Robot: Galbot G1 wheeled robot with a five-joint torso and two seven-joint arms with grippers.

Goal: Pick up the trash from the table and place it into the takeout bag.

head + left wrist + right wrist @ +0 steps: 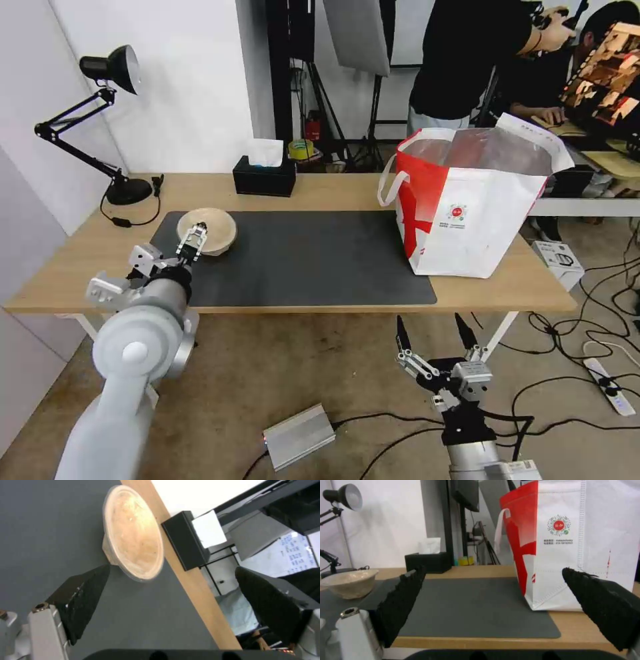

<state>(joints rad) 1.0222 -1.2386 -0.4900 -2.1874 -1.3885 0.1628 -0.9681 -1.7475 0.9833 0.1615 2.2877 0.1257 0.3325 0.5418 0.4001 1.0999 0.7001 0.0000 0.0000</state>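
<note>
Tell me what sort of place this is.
Likely a lab or studio staged as an office desk: a desk lamp on the table, light stands behind, loose cables across the floor.

Glossy white rounded left arm with a dome-capped joint, silver metal left hand (193, 241) with black links, right hand (437, 333) with black pointed ridged fingers (400, 600), silver linkage, grey block, black wrist with cables, white labelled forearm

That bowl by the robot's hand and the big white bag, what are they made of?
The bowl looks like shiny beige plastic: its surface is glossy and mottled. The bag seems to be non-woven fabric, soft-looking with stitched seams, and its lining shines silvery like foil. The left hand hovers open by the bowl.
</note>
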